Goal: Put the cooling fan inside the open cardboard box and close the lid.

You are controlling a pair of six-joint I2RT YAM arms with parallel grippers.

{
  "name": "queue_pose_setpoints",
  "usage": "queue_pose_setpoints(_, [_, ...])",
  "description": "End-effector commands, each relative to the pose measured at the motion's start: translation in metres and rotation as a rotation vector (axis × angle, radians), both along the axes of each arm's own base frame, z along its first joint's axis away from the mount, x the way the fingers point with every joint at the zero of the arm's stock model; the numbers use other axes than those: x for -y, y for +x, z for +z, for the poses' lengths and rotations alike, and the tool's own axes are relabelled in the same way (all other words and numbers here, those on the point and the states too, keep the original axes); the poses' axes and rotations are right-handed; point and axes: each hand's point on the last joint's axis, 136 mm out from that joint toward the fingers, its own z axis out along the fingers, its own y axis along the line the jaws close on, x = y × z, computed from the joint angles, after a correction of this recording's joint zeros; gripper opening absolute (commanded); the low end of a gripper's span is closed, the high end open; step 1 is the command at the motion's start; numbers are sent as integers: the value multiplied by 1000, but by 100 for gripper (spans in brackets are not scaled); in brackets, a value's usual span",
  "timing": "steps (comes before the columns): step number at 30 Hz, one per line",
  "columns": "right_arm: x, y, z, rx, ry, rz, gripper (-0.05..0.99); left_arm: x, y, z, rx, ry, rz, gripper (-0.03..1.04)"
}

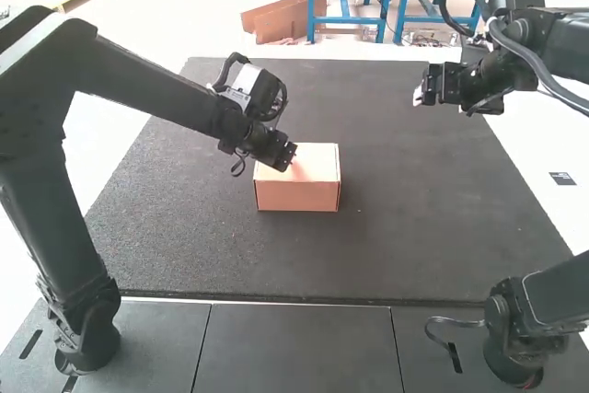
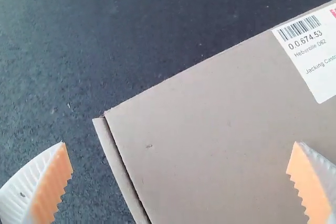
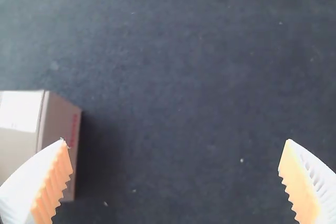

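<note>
BOX ON THE MAT: A dark, rough-textured mat (image 1: 433, 218) covers most of the white surface (image 1: 575, 204). A single cardboard box (image 1: 297, 177) sits directly on the mat, near its middle. Its lid lies flat and shut, and a white printed label (image 2: 315, 51) is stuck to the top face. Along the near edge, dark grey panels (image 1: 294, 347) adjoin the mat, with the two arm bases (image 1: 83, 338) standing on them, one at each end. A small dark tag (image 1: 562, 178) lies on the white surface just beside the mat's right edge.

High overview, wrist close-ups downward, box (image 1: 296, 177) shared
</note>
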Motion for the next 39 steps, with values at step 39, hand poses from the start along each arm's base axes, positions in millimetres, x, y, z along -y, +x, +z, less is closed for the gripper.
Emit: queue_pose_setpoints(39, [6,-49,70,631,-57,109,91,-91,-103,243,775,-494,21,96])
